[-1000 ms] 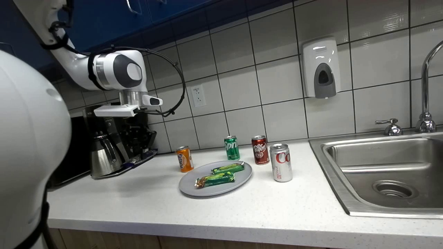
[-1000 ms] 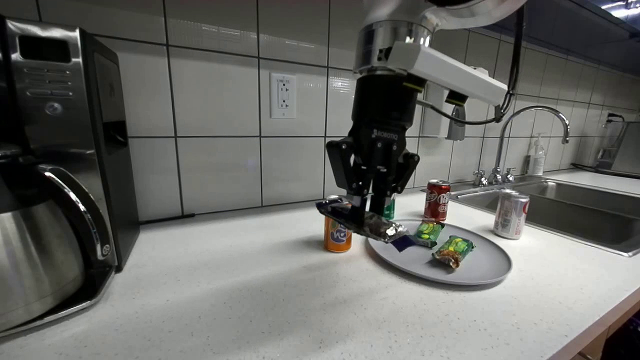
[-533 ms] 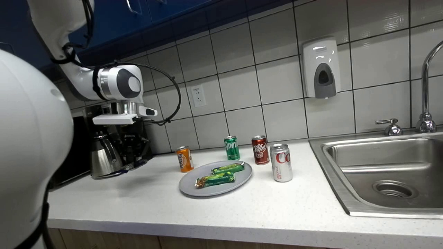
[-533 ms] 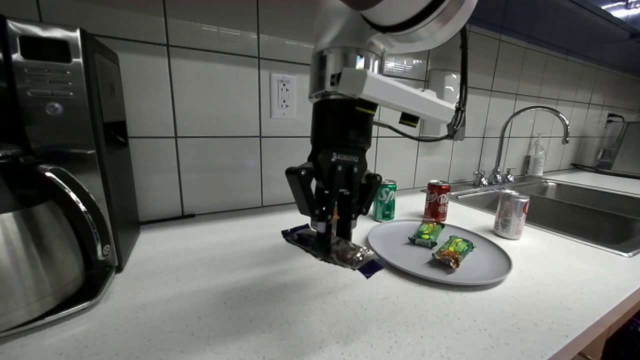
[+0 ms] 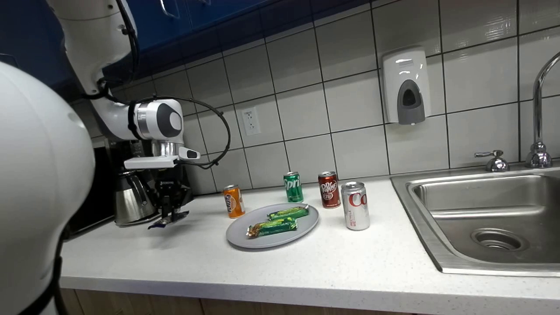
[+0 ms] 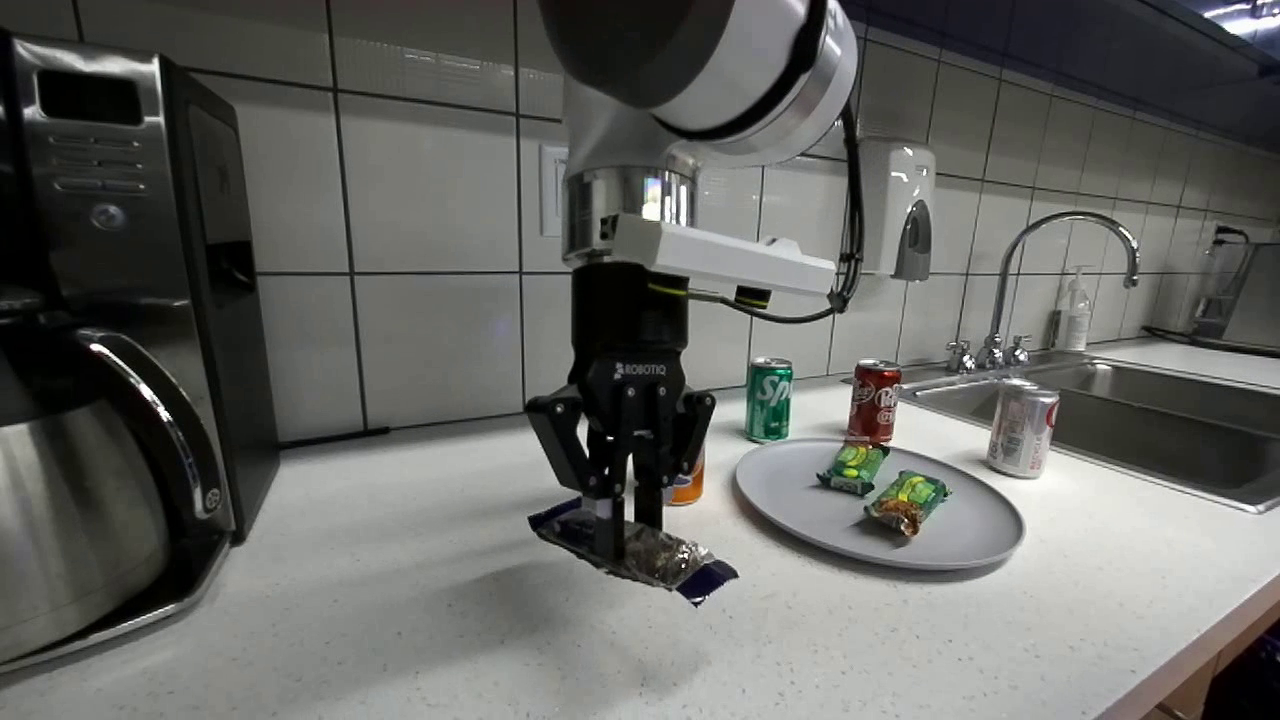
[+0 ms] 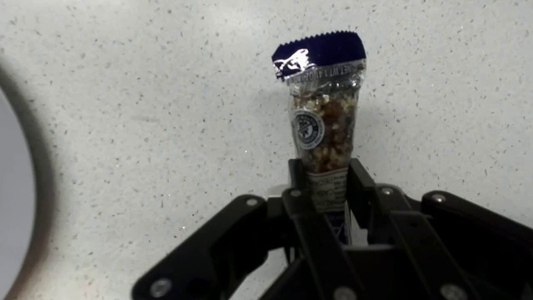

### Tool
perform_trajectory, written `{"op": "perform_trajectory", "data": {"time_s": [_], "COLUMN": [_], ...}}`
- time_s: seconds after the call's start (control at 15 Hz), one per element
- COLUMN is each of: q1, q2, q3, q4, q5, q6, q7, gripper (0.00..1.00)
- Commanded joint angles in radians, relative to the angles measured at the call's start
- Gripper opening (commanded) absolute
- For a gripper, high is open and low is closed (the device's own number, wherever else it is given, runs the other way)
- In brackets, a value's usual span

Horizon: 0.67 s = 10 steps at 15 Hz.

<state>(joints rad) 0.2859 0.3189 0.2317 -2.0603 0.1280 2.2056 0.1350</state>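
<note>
Your claw (image 7: 327,179), in the wrist view, is clamped on the wrapped bar (image 7: 329,129), pinching across its long axis; the grey plate (image 7: 14,187) lies off the bar's long side, apart, at frame left; in an exterior view, you hold the bar above the surface (image 6: 320,610), seemingly clear of it, the orange can (image 6: 688,488) partly hidden behind your claw; in an exterior view, the plate sits between your claw and the silver can (image 5: 355,208).
</note>
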Motion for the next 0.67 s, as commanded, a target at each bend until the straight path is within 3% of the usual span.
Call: {"op": "perform_trajectory", "data": {"time_s": [0.0, 0.6], "q1": [0.003, 0.002], "q2": [0.06, 0.153], "q3": [-0.009, -0.024], "q4": [0.069, 0.125], "q5": [-0.041, -0.052], "q6": [-0.019, 0.028], "q7": [-0.007, -0.011], "gripper": [0.07, 0.07]}}
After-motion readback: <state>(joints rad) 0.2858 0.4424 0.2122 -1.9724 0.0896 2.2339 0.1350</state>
